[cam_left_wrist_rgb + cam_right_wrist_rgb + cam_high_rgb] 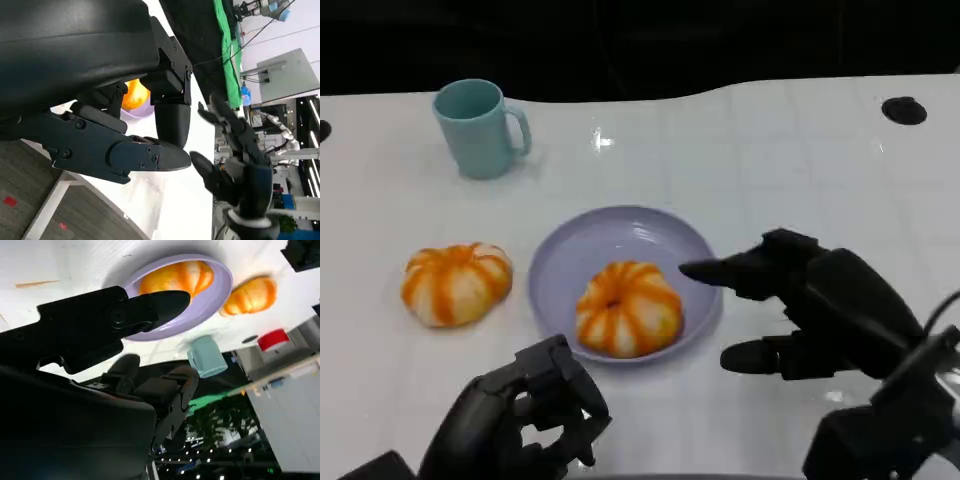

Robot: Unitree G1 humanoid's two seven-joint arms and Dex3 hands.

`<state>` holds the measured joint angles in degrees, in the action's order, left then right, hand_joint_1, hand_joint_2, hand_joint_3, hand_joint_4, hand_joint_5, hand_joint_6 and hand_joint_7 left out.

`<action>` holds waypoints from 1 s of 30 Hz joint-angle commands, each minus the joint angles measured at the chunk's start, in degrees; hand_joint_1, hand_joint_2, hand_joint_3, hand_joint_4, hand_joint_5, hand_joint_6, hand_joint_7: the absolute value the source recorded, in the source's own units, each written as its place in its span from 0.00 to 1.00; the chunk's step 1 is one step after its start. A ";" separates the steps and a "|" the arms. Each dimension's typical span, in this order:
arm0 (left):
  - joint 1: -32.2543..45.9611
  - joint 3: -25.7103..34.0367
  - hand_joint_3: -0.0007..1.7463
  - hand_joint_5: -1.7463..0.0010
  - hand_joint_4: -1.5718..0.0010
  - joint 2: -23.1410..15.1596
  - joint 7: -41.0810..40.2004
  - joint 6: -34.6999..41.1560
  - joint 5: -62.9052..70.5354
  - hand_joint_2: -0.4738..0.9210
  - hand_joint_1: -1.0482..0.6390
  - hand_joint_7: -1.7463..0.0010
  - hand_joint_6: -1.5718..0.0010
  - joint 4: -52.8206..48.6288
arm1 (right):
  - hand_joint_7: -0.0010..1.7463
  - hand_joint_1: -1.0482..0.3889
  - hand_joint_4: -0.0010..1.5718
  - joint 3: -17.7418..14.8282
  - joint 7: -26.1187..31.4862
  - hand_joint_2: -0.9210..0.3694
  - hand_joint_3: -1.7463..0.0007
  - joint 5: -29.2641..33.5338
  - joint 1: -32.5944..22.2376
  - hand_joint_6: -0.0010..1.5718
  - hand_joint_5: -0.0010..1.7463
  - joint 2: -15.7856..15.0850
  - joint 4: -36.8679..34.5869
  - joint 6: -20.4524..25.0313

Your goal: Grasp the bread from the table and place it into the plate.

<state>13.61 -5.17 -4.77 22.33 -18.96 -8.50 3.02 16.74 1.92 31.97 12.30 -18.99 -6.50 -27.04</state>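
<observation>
- From the head view, one bread lies inside the lilac plate, and a second bread lies on the white table left of the plate, apart from it.
- The right hand is spread just beside the plate's right rim and holds nothing.
- The left hand is near the front of the plate, fingers curled in, nothing in them.
- The right wrist view shows a red object beyond the teal mug; what it is I cannot tell.
- In the left wrist view the bread in the plate is mostly hidden behind the left hand.
</observation>
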 commanded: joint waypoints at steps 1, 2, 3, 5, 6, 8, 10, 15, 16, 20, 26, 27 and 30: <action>0.19 0.35 0.17 0.00 0.55 -0.76 0.25 -0.15 -0.66 1.00 0.32 0.10 0.62 -0.07 | 0.48 0.61 0.43 -3.35 1.21 0.04 0.94 -4.39 -4.76 0.47 0.79 1.14 3.11 0.21; 0.15 0.36 0.17 0.00 0.55 -0.79 0.25 0.06 -0.71 1.00 0.32 0.10 0.62 -0.03 | 0.55 0.62 0.43 -3.85 0.90 0.11 0.85 -5.26 -5.66 0.45 0.82 1.22 3.51 0.43; 0.03 0.37 0.17 0.00 0.55 -0.79 0.26 0.16 -0.77 1.00 0.32 0.10 0.62 -0.14 | 0.62 0.65 0.44 -4.33 0.41 0.22 0.68 -6.16 -6.43 0.46 0.85 1.20 3.88 0.59; -0.27 0.35 0.17 0.00 0.55 -0.85 0.24 0.24 -0.59 1.00 0.32 0.10 0.62 -0.38 | 0.71 0.68 0.44 -5.18 -0.47 0.38 0.42 -7.52 -8.05 0.45 0.92 0.84 4.93 0.78; -0.40 0.33 0.17 0.00 0.55 -0.86 0.21 0.21 -0.48 1.00 0.32 0.10 0.62 -0.51 | 0.73 0.68 0.44 -5.49 -0.68 0.41 0.37 -7.88 -8.63 0.44 0.95 0.65 5.30 0.65; -0.64 0.28 0.18 0.00 0.56 -0.84 0.11 0.26 -0.30 1.00 0.32 0.10 0.62 -0.65 | 0.77 0.68 0.45 -6.14 -1.02 0.44 0.32 -8.28 -9.89 0.43 0.99 0.48 6.52 0.77; -0.85 0.25 0.18 0.00 0.56 -0.84 0.02 0.10 -0.06 1.00 0.31 0.10 0.62 -0.83 | 0.78 0.69 0.46 -6.90 -1.29 0.45 0.30 -8.99 -11.38 0.43 1.00 0.56 7.81 0.66; -1.17 0.25 0.18 0.00 0.56 -0.83 0.10 0.01 -0.06 1.00 0.31 0.10 0.62 -1.14 | 0.80 0.70 0.48 -8.01 -1.99 0.47 0.29 -9.56 -14.26 0.42 1.00 0.12 9.91 0.06; -1.21 0.26 0.18 0.00 0.56 -0.81 0.18 -0.06 -0.19 1.00 0.31 0.10 0.62 -1.21 | 0.81 0.70 0.48 -8.16 -2.11 0.48 0.28 -9.62 -14.71 0.42 1.00 0.02 10.11 -0.26; -1.33 0.39 0.18 0.00 0.56 -0.93 0.34 0.05 -0.48 1.00 0.32 0.10 0.62 -1.24 | 0.84 0.70 0.47 -8.91 -2.04 0.49 0.26 -9.19 -17.75 0.40 1.00 -0.28 11.33 -1.23; -1.14 0.62 0.18 0.00 0.56 -1.20 0.55 0.39 -1.02 1.00 0.32 0.10 0.62 -0.96 | 0.86 0.72 0.46 -9.00 -0.77 0.48 0.25 -8.36 -19.71 0.39 1.00 0.70 10.80 -1.81; -1.14 0.65 0.18 0.00 0.56 -1.27 0.65 0.22 -1.11 1.00 0.32 0.10 0.62 -1.05 | 0.86 0.72 0.46 -8.95 -0.39 0.49 0.24 -8.14 -19.85 0.39 1.00 0.90 10.45 -1.96; -1.10 0.71 0.18 0.00 0.56 -1.51 0.59 0.06 -1.24 1.00 0.33 0.10 0.62 -1.09 | 0.86 0.72 0.46 -8.83 0.52 0.49 0.24 -7.60 -20.11 0.39 1.00 1.31 9.66 -2.30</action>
<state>12.31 -4.99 -5.26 22.35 -18.85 -9.35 2.00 8.59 1.27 23.62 -7.33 -17.69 3.86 -28.59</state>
